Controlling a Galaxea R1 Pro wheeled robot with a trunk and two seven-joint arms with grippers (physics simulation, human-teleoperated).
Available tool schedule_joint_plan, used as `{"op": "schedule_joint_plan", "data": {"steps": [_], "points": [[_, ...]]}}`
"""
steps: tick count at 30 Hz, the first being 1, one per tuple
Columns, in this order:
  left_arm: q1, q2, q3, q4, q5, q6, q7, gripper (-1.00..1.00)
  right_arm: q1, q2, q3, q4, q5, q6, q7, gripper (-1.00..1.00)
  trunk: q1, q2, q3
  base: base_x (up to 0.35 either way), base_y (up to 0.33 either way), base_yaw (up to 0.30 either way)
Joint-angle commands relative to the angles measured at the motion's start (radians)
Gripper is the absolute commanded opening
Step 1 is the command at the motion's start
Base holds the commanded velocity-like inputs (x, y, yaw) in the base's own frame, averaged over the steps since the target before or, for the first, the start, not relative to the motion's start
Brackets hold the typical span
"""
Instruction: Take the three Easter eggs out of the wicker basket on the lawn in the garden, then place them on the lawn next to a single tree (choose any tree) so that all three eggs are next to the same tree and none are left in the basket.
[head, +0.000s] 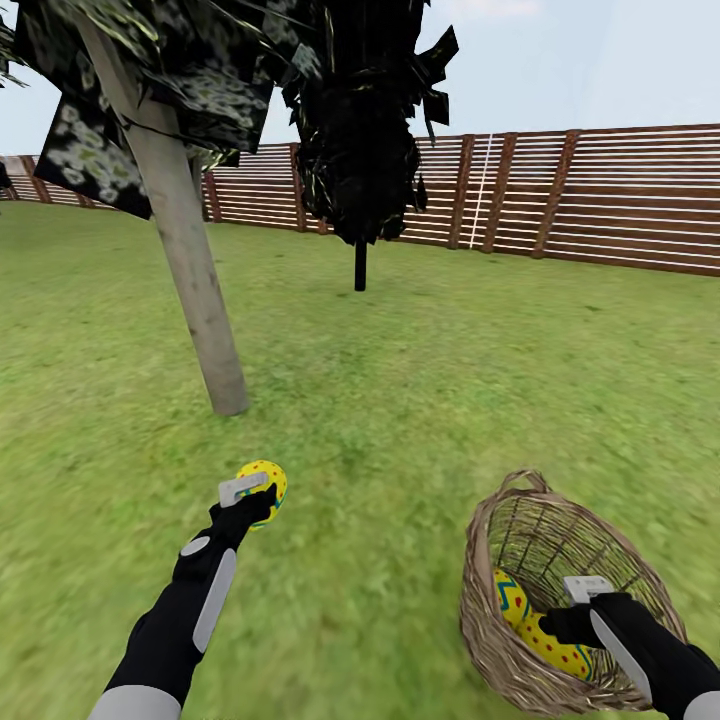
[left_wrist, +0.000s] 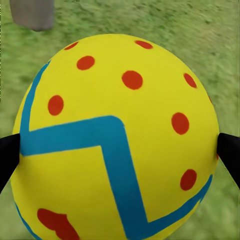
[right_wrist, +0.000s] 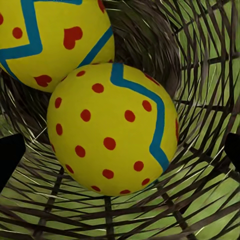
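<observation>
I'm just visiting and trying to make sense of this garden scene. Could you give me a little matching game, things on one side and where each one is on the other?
Things:
1. yellow egg with red dots and a blue zigzag band
2. yellow egg with red hearts
3. tan woven wicker basket
4. all-black tree with a thin black trunk

Places:
A. at the lower right of the view, opening facing up
B. between the left gripper's fingers
C. standing near the brown slatted wooden fence
D. inside the basket beside another egg

Pairs: 1-B, 2-D, 3-A, 4-C
</observation>
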Motion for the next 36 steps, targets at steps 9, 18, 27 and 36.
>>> {"op": "schedule_joint_plan", "data": {"steps": [9,18,27,36], "points": [[0.000,-0.002,0.001,0.000,0.009,-0.031,0.009,-1.00,-0.001,-0.001,0.004,-0.001,0.002,0.003,0.003,1.00,0.004,-0.003,-0.036,0.000,0.000,0.000],[0.000,-0.004,0.000,0.000,0.008,-0.031,0.008,-1.00,-0.001,0.000,0.005,-0.001,0.003,0.003,0.002,1.00,0.008,-0.005,-0.071,0.000,0.000,0.000],[0.000,-0.005,-0.003,0.046,0.005,-0.039,0.008,-1.00,-0.001,0.000,0.005,-0.001,0.003,0.001,0.002,1.00,0.009,-0.005,-0.082,0.091,-0.004,0.000],[0.000,-0.005,-0.004,0.051,0.010,-0.039,0.006,-1.00,-0.001,-0.001,0.004,-0.001,0.003,0.001,0.002,1.00,0.009,-0.005,-0.082,0.090,-0.019,0.000]]}}
